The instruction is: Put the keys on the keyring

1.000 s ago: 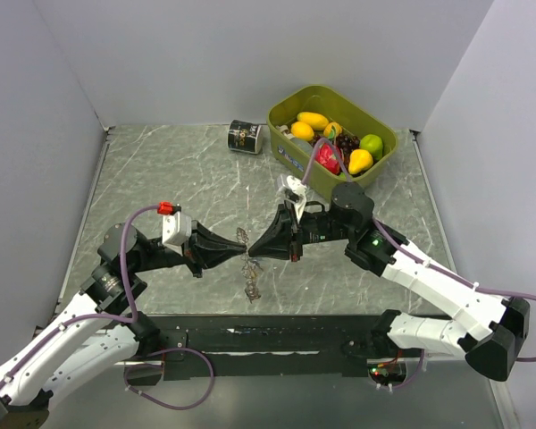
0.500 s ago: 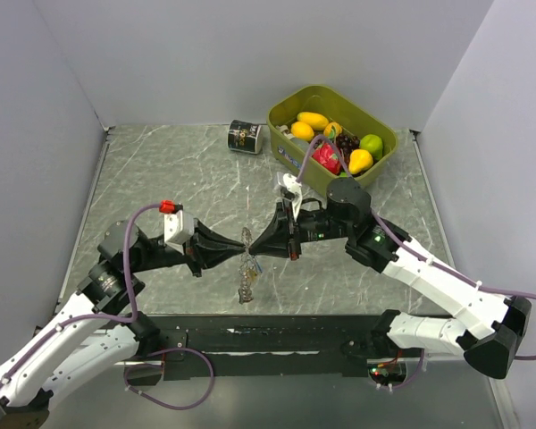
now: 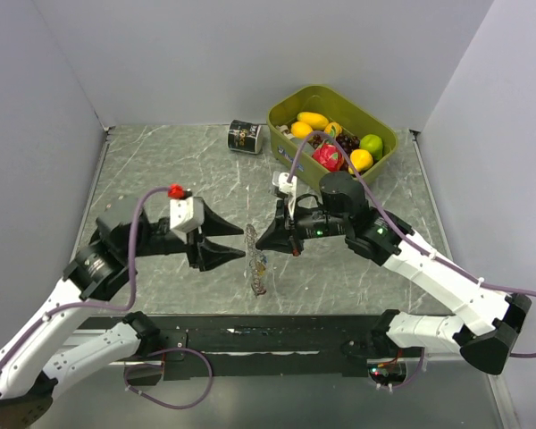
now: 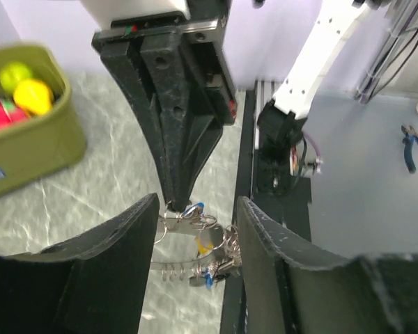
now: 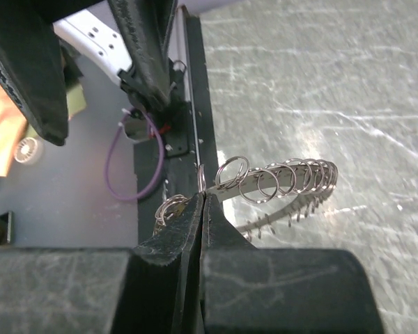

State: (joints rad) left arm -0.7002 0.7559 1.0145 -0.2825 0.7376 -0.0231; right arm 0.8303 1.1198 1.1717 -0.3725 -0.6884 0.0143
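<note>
The keyring (image 3: 255,266), a silvery band strung with small split rings, hangs above the table from my right gripper (image 3: 259,243), which is shut on one end of it. In the right wrist view the shut tips (image 5: 203,200) pinch a ring at the end of the keyring (image 5: 282,182). My left gripper (image 3: 242,241) is open just left of it, touching nothing. In the left wrist view the keyring (image 4: 188,240) sits between the left fingers (image 4: 118,278), apart from both. The keys (image 4: 203,245), with blue and yellow tags, dangle from the keyring.
An olive bin (image 3: 290,161) of toy fruit stands at the back right, just behind the right arm. A black can (image 3: 245,137) lies on its side left of the bin. The black rail (image 3: 277,340) runs along the table's near edge under the keyring.
My left gripper has opened and let go of the keyring. The keyring now hangs from the right gripper alone and has swung lower.
</note>
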